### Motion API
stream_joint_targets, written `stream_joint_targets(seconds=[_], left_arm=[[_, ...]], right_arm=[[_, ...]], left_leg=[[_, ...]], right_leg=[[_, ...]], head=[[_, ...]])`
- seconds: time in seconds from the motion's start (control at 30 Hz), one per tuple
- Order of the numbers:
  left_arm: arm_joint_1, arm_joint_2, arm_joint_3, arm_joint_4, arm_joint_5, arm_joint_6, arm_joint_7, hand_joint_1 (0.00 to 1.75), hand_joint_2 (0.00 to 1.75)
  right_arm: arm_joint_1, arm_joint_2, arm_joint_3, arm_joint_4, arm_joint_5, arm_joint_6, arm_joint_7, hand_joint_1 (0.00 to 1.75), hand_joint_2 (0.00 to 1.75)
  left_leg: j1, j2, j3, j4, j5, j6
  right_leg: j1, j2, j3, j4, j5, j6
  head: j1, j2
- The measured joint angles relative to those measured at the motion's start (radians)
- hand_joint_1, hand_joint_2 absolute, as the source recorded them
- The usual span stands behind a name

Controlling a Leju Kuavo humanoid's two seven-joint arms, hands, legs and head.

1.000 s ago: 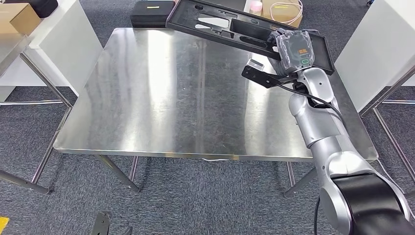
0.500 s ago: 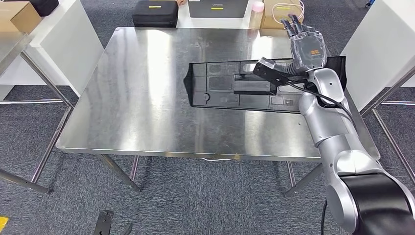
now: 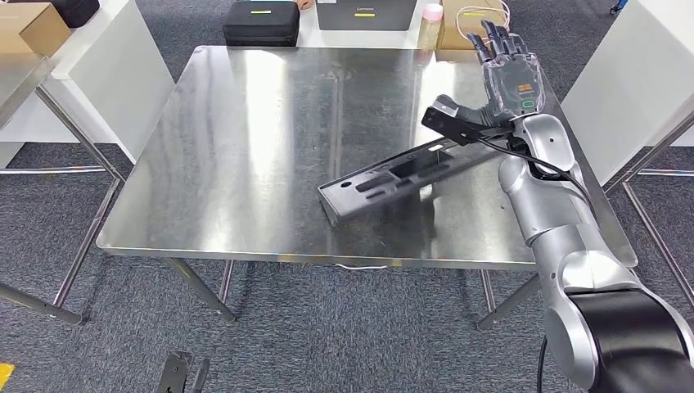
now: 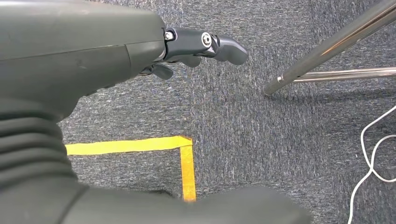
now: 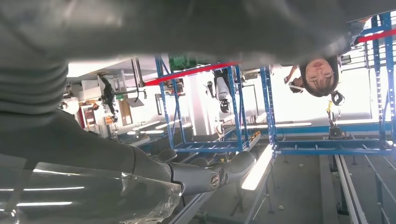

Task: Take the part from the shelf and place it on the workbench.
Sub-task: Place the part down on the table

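Grey fingers spread wide: my right hand (image 3: 507,78) was raised, palm facing away and holding nothing, above the far right of the steel workbench (image 3: 245,139). The black part (image 3: 405,176) lay tilted, apparently mid-drop, beside my wrist near the workbench's front right. Placing step, I judged: next, let it settle, then withdraw. Left hand (image 4: 196,46) hung loose, fingers curled.

The right end of the black part (image 3: 393,176) disappears behind the right hand's (image 3: 509,78) wrist camera on the steel table (image 3: 245,147), so contact there cannot be judged. A black case (image 3: 262,20) and a cardboard box (image 3: 37,29) are cut by the frame's top edge. The left hand's (image 4: 93,51) lower fingers are hidden.
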Motion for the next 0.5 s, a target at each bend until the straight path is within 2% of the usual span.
stream_joint_targets(seconds=[0.5], left_arm=[[0.0, 0.0, 0.0, 0.0, 0.004, 0.0, 0.004, 0.0, 0.0]], right_arm=[[0.0, 0.0, 0.0, 0.0, 0.011, 0.007, -0.006, 0.0, 0.0]], left_leg=[[0.0, 0.0, 0.0, 0.0, 0.0, 0.0]], right_leg=[[-0.001, 0.0, 0.0, 0.0, 0.0, 0.0]], head=[[0.0, 0.0]])
